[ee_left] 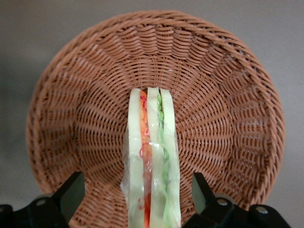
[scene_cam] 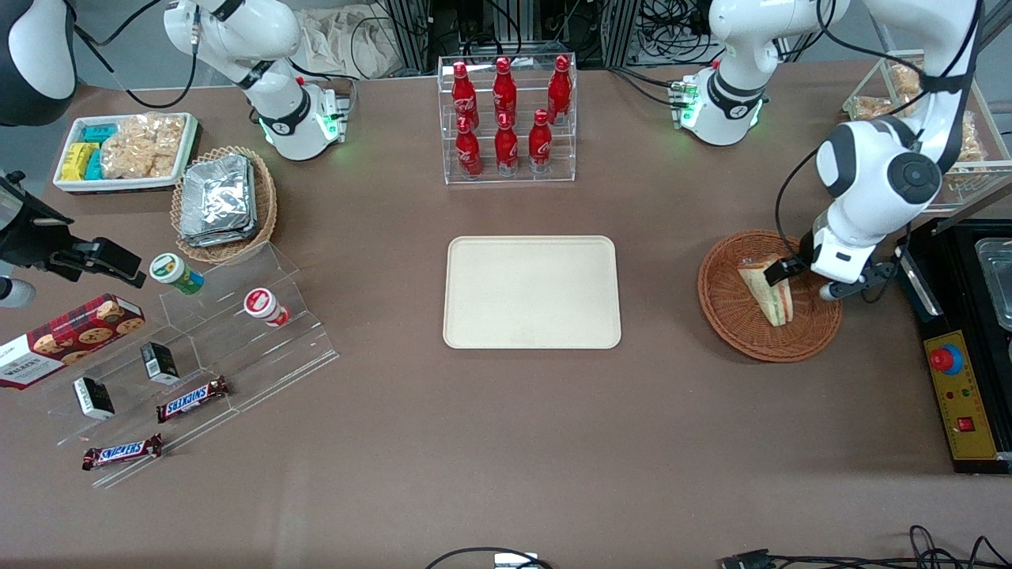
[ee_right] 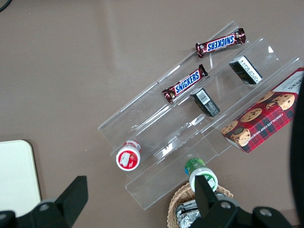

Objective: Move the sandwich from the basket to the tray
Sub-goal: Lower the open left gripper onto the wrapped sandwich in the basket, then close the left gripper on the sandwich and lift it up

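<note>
The sandwich (scene_cam: 771,294), a wrapped pale wedge with orange and green layers, lies in the round reddish-brown basket (scene_cam: 735,332) toward the working arm's end of the table. My left gripper (scene_cam: 806,282) is low over the basket, open. In the left wrist view the sandwich (ee_left: 152,156) runs between the two fingers (ee_left: 71,192), with a gap on each side and basket weave (ee_left: 85,109) around it. The gripper (ee_left: 137,194) holds nothing. The cream tray (scene_cam: 531,292) lies bare at the table's middle, apart from the basket.
A clear rack of red bottles (scene_cam: 506,111) stands farther from the front camera than the tray. A tan basket of foil packets (scene_cam: 221,201), a white snack bin (scene_cam: 126,150) and a clear stepped stand (scene_cam: 198,363) lie toward the parked arm's end. A black control box (scene_cam: 961,395) sits beside the basket.
</note>
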{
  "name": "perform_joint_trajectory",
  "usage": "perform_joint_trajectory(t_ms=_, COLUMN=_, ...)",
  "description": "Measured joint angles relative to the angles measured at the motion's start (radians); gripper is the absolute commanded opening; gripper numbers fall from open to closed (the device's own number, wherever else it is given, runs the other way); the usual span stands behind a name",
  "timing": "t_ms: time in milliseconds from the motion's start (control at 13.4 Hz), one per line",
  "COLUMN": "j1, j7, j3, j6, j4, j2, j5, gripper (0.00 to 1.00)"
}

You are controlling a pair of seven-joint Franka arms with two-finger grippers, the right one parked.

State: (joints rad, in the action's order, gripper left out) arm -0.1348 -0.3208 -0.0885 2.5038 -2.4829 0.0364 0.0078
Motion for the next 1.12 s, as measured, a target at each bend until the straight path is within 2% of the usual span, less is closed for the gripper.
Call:
perform_joint_trajectory(t_ms=224, j1=0.018, j7=-0.021, j3=-0.002, j6=0.018, j4=0.001, j2=0.047, j5=0.0, gripper=0.98)
perform_joint_trajectory(t_ms=523, j1=0.026, j7=-0.025, j3=-0.005, j6=0.021, j4=0.002, j2=0.079, j5=0.0, gripper=0.83)
perform_joint_trajectory(t_ms=598, j1=0.026, j7=-0.025, j3=-0.005, j6=0.021, j4=0.002, j2=0.08, j5=0.0, gripper=0.64)
perform_joint_trajectory(t_ms=673, j1=0.026, j7=-0.025, j3=-0.005, j6=0.021, j4=0.002, j2=0.08, j5=0.0, gripper=0.09)
perform_joint_trajectory(t_ms=748, j1=0.026, j7=-0.025, j3=-0.005, j6=0.021, j4=0.003, j2=0.08, j5=0.0, gripper=0.0)
perform_joint_trajectory(t_ms=1121, j1=0.026, j7=-0.025, j3=-0.023, j6=-0.002, j4=0.02, j2=0.069, j5=0.0, gripper=0.0)
